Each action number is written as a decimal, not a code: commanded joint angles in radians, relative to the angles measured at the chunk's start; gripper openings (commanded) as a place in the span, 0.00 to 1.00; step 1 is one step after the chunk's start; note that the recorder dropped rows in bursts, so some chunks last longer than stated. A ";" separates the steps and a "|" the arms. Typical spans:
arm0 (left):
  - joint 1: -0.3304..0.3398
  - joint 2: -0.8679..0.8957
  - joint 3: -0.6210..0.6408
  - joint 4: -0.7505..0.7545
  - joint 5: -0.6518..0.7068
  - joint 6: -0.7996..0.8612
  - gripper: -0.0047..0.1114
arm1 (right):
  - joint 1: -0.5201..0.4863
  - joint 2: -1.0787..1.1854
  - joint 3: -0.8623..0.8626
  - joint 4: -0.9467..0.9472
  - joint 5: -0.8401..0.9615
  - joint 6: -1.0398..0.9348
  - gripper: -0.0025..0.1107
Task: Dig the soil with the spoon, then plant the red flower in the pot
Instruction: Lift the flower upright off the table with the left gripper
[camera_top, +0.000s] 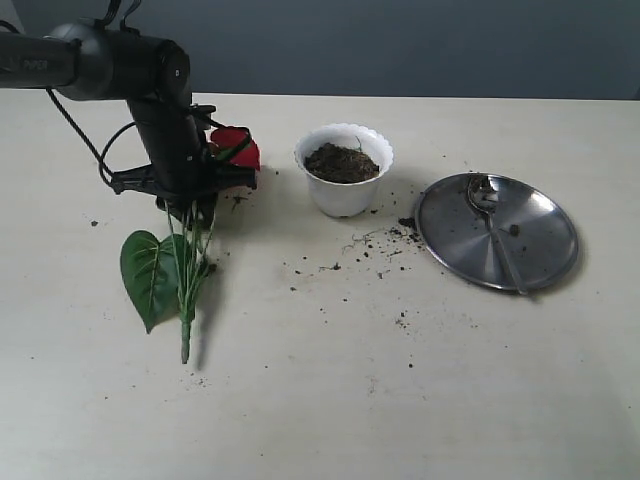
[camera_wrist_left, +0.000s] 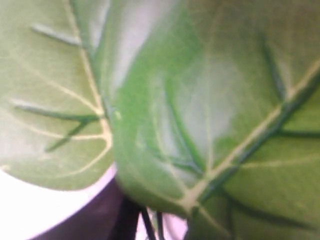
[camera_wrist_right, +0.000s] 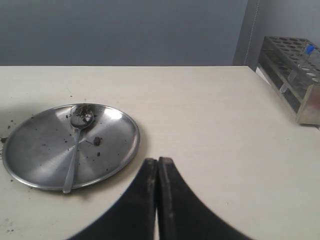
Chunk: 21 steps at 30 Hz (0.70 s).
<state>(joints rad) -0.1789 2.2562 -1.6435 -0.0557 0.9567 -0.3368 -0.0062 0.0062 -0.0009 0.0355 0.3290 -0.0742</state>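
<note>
1. An artificial red flower (camera_top: 238, 150) with thin green stems and a broad leaf is held up off the table, left of the small white scalloped plastic pot (camera_top: 345, 197) holding dark crumbly soil (camera_top: 341, 162).
2. The left gripper (camera_top: 190, 200) sits over the stems. Its jaws hold them.
3. The right gripper (camera_wrist_right: 158, 162) is pressed together, empty.
4. The small silver metal spoon (camera_top: 492, 225) rests on a round steel plate (camera_top: 545, 245), right of the pot.
5. Best approach: keep the stems clamped firmly, lift upright, and centre the stem ends over the soil.

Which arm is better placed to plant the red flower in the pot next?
Left: the left arm holds the red flower, beside the pot; the right fingers are shut, off by the plate.
</note>
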 joint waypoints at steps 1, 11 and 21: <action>-0.004 0.012 -0.002 -0.007 -0.017 0.005 0.12 | -0.004 -0.006 0.001 -0.003 -0.009 -0.002 0.02; -0.002 0.016 -0.002 -0.031 -0.013 0.042 0.04 | -0.004 -0.006 0.001 -0.003 -0.009 -0.002 0.02; -0.004 0.058 -0.002 0.008 0.002 0.094 0.04 | -0.004 -0.006 0.001 0.000 -0.005 -0.002 0.02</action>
<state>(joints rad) -0.1734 2.2791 -1.6626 -0.0789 0.9727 -0.2465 -0.0062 0.0062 -0.0009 0.0355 0.3290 -0.0742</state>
